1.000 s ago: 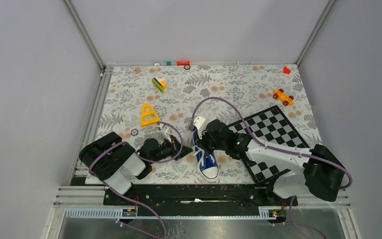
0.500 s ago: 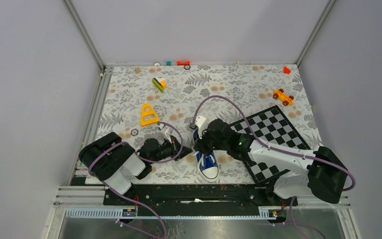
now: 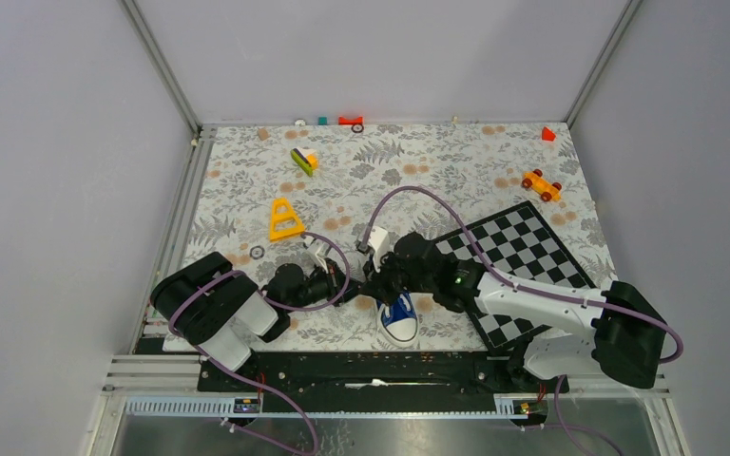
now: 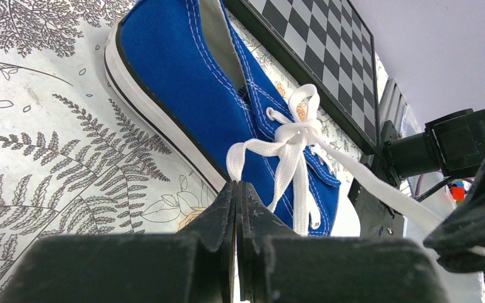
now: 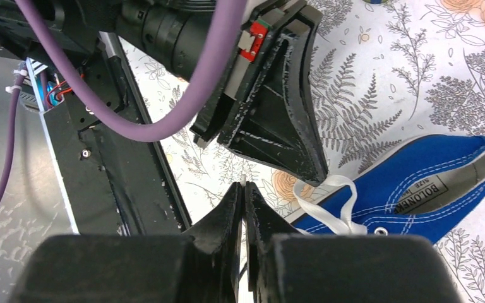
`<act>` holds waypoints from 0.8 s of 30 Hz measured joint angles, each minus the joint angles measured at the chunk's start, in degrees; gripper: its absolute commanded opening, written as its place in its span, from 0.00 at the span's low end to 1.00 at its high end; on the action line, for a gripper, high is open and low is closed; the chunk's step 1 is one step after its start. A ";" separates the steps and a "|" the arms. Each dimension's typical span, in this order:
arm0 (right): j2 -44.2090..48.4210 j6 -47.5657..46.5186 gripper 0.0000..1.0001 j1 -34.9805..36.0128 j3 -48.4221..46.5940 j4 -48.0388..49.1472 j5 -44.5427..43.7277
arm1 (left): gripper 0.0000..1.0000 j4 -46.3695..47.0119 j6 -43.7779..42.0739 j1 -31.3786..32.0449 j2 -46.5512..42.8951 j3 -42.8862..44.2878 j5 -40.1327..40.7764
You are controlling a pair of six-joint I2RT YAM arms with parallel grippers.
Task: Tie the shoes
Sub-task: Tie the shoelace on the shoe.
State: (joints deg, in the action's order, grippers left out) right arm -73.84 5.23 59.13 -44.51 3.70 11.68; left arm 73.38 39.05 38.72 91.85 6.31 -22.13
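The blue sneaker (image 3: 400, 319) lies on the floral mat with its white toe cap toward the near edge. It also shows in the left wrist view (image 4: 189, 69) and the right wrist view (image 5: 429, 189). Its white laces are knotted over the tongue (image 4: 293, 129). My left gripper (image 4: 237, 186) is shut on a lace loop just beside the shoe's sole. My right gripper (image 5: 243, 186) is shut on a lace end that runs taut from the knot. In the top view the left gripper (image 3: 355, 291) and right gripper (image 3: 373, 282) are very close together, left of the shoe.
A checkerboard (image 3: 518, 252) lies right of the shoe under the right arm. A yellow triangle toy (image 3: 285, 220), a small black ring (image 3: 258, 252), an orange toy car (image 3: 541, 184) and small pieces along the far edge sit on the mat. The black base rail (image 5: 132, 164) is near.
My right gripper has moved left over the shoe toward the left gripper, pulling its lace. The shoe's heel has been covered by the right wrist. The left arm has stayed put.
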 measured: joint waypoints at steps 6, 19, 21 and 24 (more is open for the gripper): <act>-0.22 0.55 0.04 1.42 0.00 0.39 0.07 | 0.00 0.00 0.02 0.00 0.00 0.00 0.00; -1.01 1.14 0.12 3.37 -0.13 2.45 1.57 | 0.00 0.02 0.02 0.00 0.00 0.02 -0.04; -1.62 1.25 0.30 3.50 -0.39 2.43 1.57 | 0.00 0.02 0.02 0.00 0.00 0.02 -0.07; -2.47 1.25 0.48 3.50 -1.03 1.40 1.22 | 0.00 0.02 0.02 0.00 0.02 0.13 -0.15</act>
State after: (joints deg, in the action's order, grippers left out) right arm -76.31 6.48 62.63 -45.54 5.10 12.91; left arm 73.41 39.07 38.72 91.88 6.44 -22.28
